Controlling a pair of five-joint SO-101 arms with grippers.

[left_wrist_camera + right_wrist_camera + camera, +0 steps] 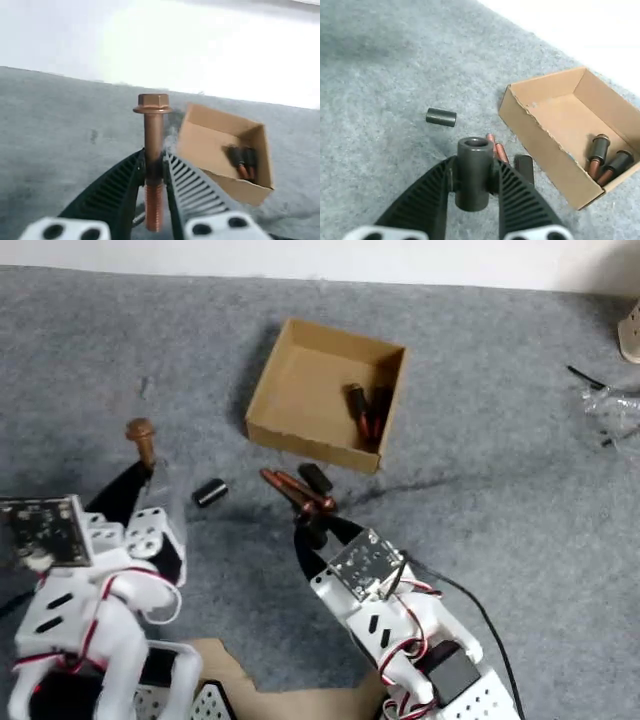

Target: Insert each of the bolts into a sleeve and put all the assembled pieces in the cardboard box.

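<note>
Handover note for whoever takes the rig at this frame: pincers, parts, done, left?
Left pincer shut on a bolt, head up.
Right pincer shut on a sleeve, bore up.
On the carpet by the cardboard box: two loose bolts, a second sleeve beside them, a third sleeve apart.
Done: two assembled pieces in the box.
Left: join the held pair, assemble the two loose sets, box all three.
</note>
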